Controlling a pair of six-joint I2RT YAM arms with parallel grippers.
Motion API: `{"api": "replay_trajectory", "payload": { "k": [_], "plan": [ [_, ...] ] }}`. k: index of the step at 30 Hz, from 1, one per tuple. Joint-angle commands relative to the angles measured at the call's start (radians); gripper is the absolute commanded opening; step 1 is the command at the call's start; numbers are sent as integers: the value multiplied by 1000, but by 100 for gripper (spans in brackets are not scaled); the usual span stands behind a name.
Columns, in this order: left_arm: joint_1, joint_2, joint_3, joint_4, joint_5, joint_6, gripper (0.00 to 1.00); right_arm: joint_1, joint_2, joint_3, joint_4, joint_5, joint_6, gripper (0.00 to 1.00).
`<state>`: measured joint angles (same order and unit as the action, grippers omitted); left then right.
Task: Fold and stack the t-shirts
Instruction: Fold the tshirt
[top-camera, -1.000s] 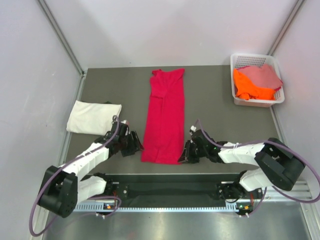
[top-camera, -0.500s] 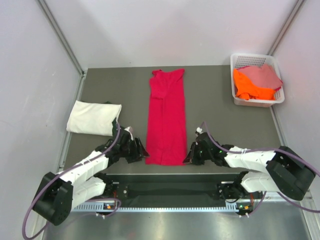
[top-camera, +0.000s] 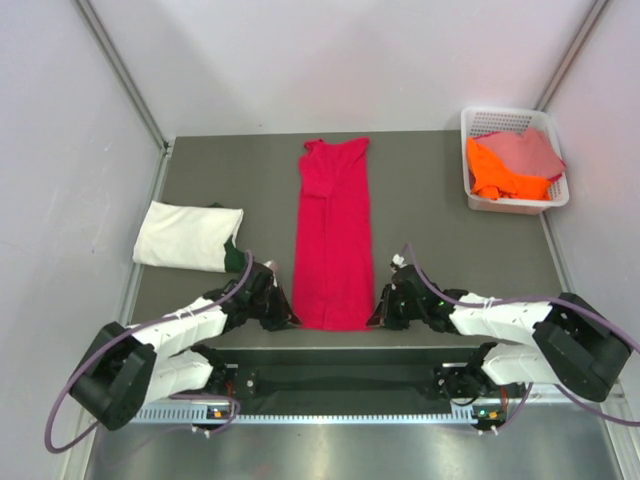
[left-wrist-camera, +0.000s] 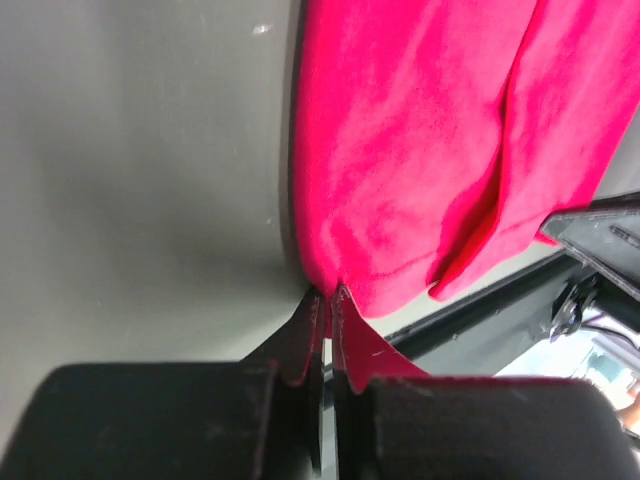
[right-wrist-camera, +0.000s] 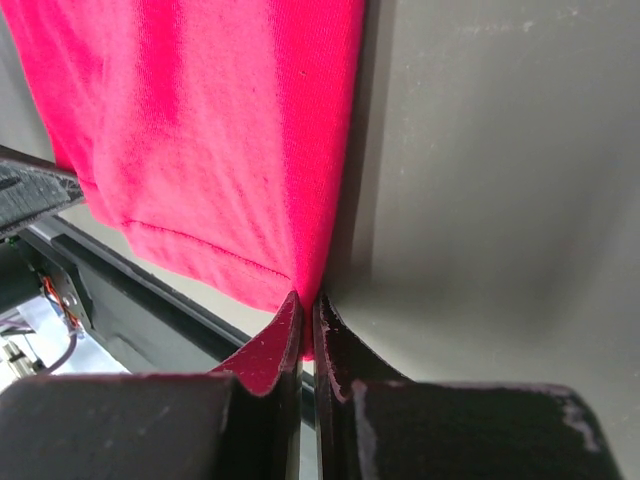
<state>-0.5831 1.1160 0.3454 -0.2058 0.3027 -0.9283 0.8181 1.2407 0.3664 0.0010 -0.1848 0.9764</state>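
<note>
A crimson-red t-shirt (top-camera: 332, 235) lies folded into a long strip down the middle of the grey table, collar end far, hem near. My left gripper (top-camera: 290, 318) is shut on the hem's near-left corner (left-wrist-camera: 335, 285). My right gripper (top-camera: 373, 318) is shut on the hem's near-right corner (right-wrist-camera: 305, 290). A cream-white t-shirt (top-camera: 187, 235) lies folded at the table's left side. Orange (top-camera: 498, 172) and dusty pink (top-camera: 528, 150) t-shirts sit bunched in the basket.
The white lattice basket (top-camera: 478, 121) stands at the table's far right corner. A black rail (top-camera: 340, 380) with the arm bases runs along the near edge. Grey walls close in the table on the left, right and back.
The left gripper slid right to the hem's left corner and shut on it. The right gripper shut on the right corner earlier and has moved slightly right since.
</note>
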Motion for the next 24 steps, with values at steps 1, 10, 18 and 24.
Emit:
{"api": "replay_trajectory", "payload": {
  "k": [1, 10, 18, 24],
  "plan": [
    [-9, 12, -22, 32, 7, -21, 0, 13, -36, -7, -45, 12, -25, 0],
    [-18, -114, 32, -58, 78, -27, 0, 15, -150, 5, -137, -10, -39, 0],
    [-3, -85, 156, -109, 69, 12, 0, -36, -176, 163, -269, 19, -136, 0],
    [80, -7, 303, -95, 38, 61, 0, -195, -87, 302, -282, -83, -251, 0]
  ]
}}
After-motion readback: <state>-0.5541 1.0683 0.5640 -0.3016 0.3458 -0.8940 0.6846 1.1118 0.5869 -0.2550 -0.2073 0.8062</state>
